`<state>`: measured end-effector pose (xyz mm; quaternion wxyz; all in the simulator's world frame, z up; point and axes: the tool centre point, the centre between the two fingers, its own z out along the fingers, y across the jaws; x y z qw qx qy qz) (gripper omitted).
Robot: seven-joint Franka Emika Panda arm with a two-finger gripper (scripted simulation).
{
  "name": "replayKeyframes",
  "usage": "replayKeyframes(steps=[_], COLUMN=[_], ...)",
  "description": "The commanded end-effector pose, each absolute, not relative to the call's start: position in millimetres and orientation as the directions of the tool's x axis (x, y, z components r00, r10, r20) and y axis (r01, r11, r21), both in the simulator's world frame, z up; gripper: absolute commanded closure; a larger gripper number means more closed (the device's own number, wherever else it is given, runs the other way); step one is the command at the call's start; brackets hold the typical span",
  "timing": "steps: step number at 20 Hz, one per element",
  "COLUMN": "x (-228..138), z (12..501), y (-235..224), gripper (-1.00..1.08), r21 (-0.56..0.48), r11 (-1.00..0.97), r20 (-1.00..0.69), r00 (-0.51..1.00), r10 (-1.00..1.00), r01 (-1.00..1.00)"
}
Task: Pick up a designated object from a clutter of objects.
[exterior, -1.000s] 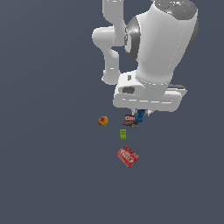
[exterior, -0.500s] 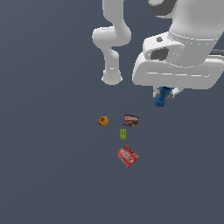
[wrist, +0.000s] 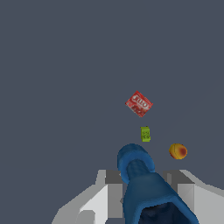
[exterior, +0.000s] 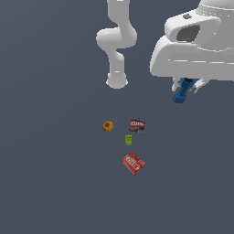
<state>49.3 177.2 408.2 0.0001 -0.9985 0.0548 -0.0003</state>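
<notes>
While the white Panda arm fills the upper part of the exterior view, its gripper [exterior: 186,87] hangs high above the dark grey floor [exterior: 55,183], fingers clamped on the small bright blue knobbly cylinder-like piece [exterior: 182,93], which juts down at a tilt from between them. In the wrist view that blue piece [wrist: 140,175] runs out between the two pale grey fingers [wrist: 105,192], pressed from both sides.

Well apart from it, the other four items lie on the floor. Taking the small lime-green block [exterior: 129,140] as the dial's centre in the exterior view, the orange-red ball [exterior: 108,126] sits at about ten o'clock, the dark brown packet [exterior: 136,125] near one o'clock and just beside the block, and the larger red box with a white label [exterior: 133,162] at about six o'clock, turned askew. The lifted blue piece appears far out toward two o'clock.
</notes>
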Motion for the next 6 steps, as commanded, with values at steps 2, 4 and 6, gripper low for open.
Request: replayKeyframes(steps=[2, 4, 6], x=[49.9, 50.2, 50.3], z=[411.4, 410.6, 409.7], y=[179.0, 178.5, 178.0], gripper=[1.08, 1.08, 1.08], r21=[0.0, 0.0, 0.0], r11=[-0.994, -0.994, -0.994], r20=[0.0, 0.0, 0.0], r00=[0.994, 0.994, 0.994], r10=[-0.11, -0.11, -0.11], r01=[-0.11, -0.11, -0.11])
